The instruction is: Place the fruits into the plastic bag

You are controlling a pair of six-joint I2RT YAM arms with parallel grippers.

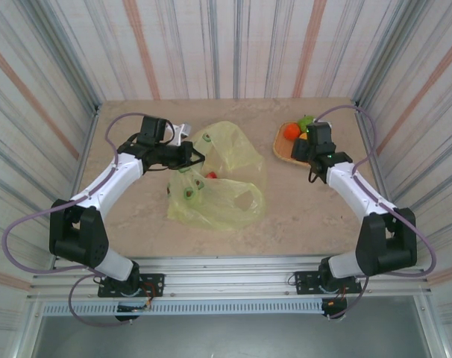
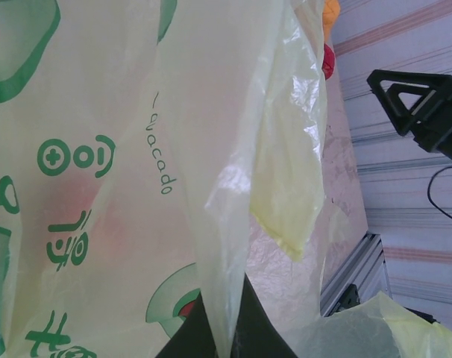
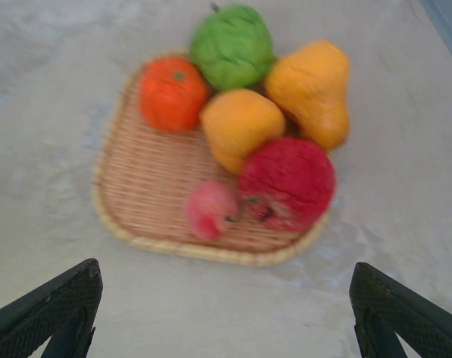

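Observation:
Several fruits lie heaped on a woven tray [image 3: 148, 186]: a green one [image 3: 232, 45], an orange one [image 3: 172, 93], a yellow-orange one [image 3: 241, 127], a pear-shaped one [image 3: 312, 89], a red one [image 3: 287, 183] and a small pink one [image 3: 211, 210]. My right gripper [image 3: 224, 298] hovers just short of the tray's near rim, open, with nothing between its fingers. The plastic bag [image 1: 226, 183] lies crumpled at mid-table. My left gripper [image 2: 224, 343] is shut on a fold of the plastic bag [image 2: 136, 149] and holds its edge up. A small red shape [image 1: 211, 175] shows through the film.
The tray [image 1: 282, 149] sits at the back right, with the right gripper [image 1: 302, 149] over it. The left gripper [image 1: 190, 153] is at the bag's left rim. Striped walls close in the table on three sides. A metal rail runs along the near edge [image 1: 226, 272].

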